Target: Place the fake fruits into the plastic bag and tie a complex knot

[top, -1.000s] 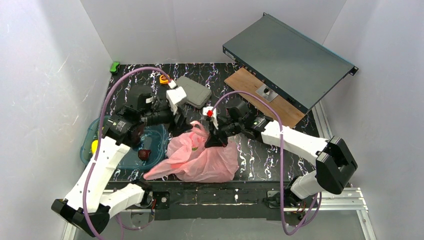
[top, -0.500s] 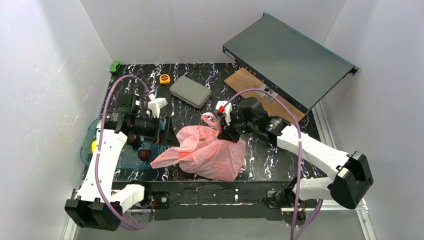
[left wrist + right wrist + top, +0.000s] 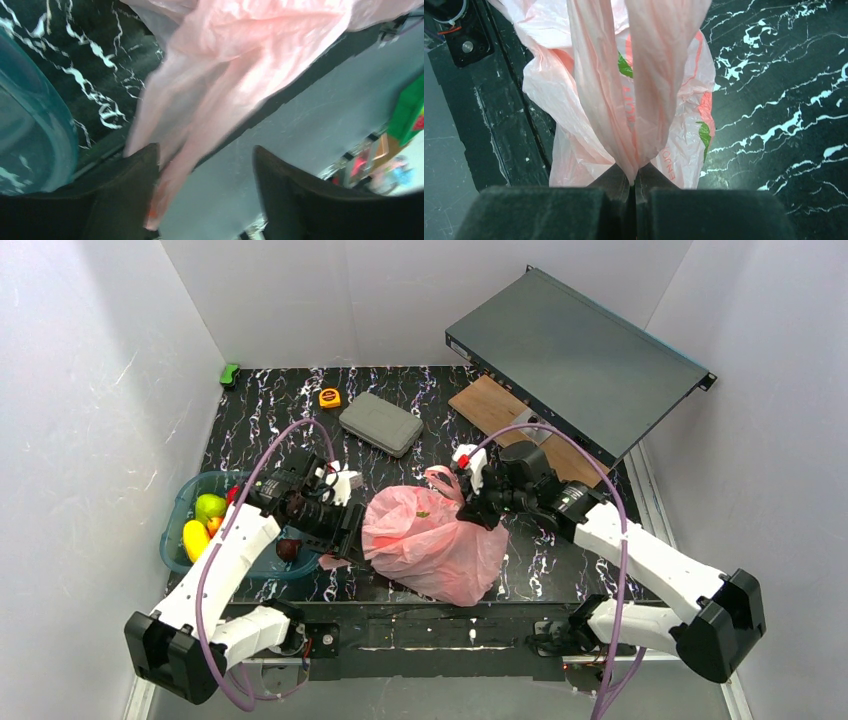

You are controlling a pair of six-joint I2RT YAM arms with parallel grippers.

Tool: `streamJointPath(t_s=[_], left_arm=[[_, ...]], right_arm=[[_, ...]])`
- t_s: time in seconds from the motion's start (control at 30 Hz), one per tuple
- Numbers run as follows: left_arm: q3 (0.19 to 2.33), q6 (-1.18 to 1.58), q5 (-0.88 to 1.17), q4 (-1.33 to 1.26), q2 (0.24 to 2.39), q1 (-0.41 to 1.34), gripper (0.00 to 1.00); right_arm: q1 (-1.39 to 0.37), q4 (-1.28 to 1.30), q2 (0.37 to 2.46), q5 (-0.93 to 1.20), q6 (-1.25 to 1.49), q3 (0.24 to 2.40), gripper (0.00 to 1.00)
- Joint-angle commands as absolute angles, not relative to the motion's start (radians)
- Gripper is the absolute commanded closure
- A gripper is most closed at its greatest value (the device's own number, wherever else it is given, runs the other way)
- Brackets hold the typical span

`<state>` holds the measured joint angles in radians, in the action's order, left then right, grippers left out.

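The pink plastic bag (image 3: pixel 430 540) lies bunched in the middle of the black mat. My right gripper (image 3: pixel 476 508) is at the bag's far right top, shut on a bunched pink handle (image 3: pixel 634 125); the jaws meet on it (image 3: pixel 634 176). My left gripper (image 3: pixel 345 532) is at the bag's left edge, open (image 3: pixel 205 195). A loose pink strip of the bag (image 3: pixel 200 130) hangs against its left finger (image 3: pixel 125 195), not pinched. Yellow-green fruits (image 3: pixel 210 508) and a dark maroon one (image 3: pixel 289 549) lie in the teal tub (image 3: pixel 180 505). No knot shows.
A grey case (image 3: pixel 380 424), a yellow tape measure (image 3: pixel 329 397) and a small green object (image 3: pixel 230 373) lie at the back. A dark rack unit (image 3: pixel 575 355) rests tilted on a wood board (image 3: pixel 490 405) at the back right. White walls close in the sides.
My left arm has swung from the back toward the near left side of the bag, uncovering the tub. My right gripper has pulled the handle and the bag to the right.
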<state>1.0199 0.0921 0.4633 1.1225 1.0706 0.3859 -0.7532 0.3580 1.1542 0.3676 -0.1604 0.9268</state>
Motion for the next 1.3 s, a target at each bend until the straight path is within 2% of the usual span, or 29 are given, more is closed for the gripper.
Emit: streamJointPath(t_s=[0.0, 0.03, 0.07, 0.13, 0.2, 0.27, 0.33, 0.5, 0.57, 0.67, 0.87, 1.1, 1.13, 1.17, 1.2, 1.23, 1.27], left_arm=[[1.054, 0.05, 0.56, 1.077, 1.062, 0.387, 0.57], [1.091, -0.006, 0.59, 1.073, 1.071, 0.393, 0.71], [1.141, -0.087, 0.573, 1.08, 1.086, 0.419, 0.79], [1.235, -0.304, 0.496, 1.12, 1.118, 0.478, 0.92], [1.301, -0.498, 0.466, 1.129, 1.122, 0.493, 0.99], [1.319, -0.721, 0.464, 1.112, 1.087, 0.505, 1.0], [1.251, -0.965, 0.474, 1.076, 1.011, 0.513, 1.0], [0.895, -1.649, 0.528, 0.984, 0.715, 0.517, 1.0], [0.736, -1.777, 0.533, 0.878, 0.586, 0.517, 1.0], [0.612, -1.886, 0.526, 0.826, 0.488, 0.516, 1.0], [0.612, -1.85, 0.378, 0.912, 0.511, 0.513, 1.0], [0.519, -1.864, 0.248, 0.85, 0.499, 0.495, 1.0], [0.597, -1.647, 0.283, 0.865, 0.5, 0.489, 0.61], [0.734, -1.371, 0.306, 0.886, 0.549, 0.489, 0.29], [0.923, -1.102, 0.313, 0.973, 0.66, 0.489, 0.07], [1.119, -0.89, 0.33, 1.096, 0.812, 0.483, 0.02], [1.269, -0.665, 0.384, 1.182, 0.924, 0.449, 0.02]], right_arm=[[-0.732, 0.416, 1.088, 0.367, -0.183, 0.908, 0.99], [-0.73, 0.423, 1.082, 0.379, -0.187, 0.915, 0.99], [-0.728, 0.429, 1.079, 0.399, -0.19, 0.924, 0.99], [-0.726, 0.441, 1.089, 0.467, -0.191, 0.955, 0.99], [-0.725, 0.456, 1.12, 0.545, -0.182, 1.008, 0.99], [-0.726, 0.468, 1.17, 0.609, -0.151, 1.08, 0.99], [-0.725, 0.477, 1.232, 0.688, -0.113, 1.17, 0.99], [-0.732, 0.506, 1.413, 0.838, 0.015, 1.365, 0.99], [-0.755, 0.494, 1.478, 0.837, 0.038, 1.389, 0.99], [-0.809, 0.512, 1.553, 0.765, 0.005, 1.392, 0.99], [-0.836, 0.593, 1.701, 0.601, -0.171, 1.293, 0.99], [-0.833, 0.606, 1.822, 0.436, -0.27, 1.222, 0.99], [-0.833, 0.611, 1.819, 0.442, -0.263, 1.224, 0.99], [-0.833, 0.604, 1.8, 0.446, -0.249, 1.221, 0.99], [-0.833, 0.597, 1.782, 0.45, -0.233, 1.22, 0.99], [-0.833, 0.594, 1.775, 0.454, -0.227, 1.22, 0.99], [-0.833, 0.6, 1.776, 0.453, -0.223, 1.223, 0.99]])
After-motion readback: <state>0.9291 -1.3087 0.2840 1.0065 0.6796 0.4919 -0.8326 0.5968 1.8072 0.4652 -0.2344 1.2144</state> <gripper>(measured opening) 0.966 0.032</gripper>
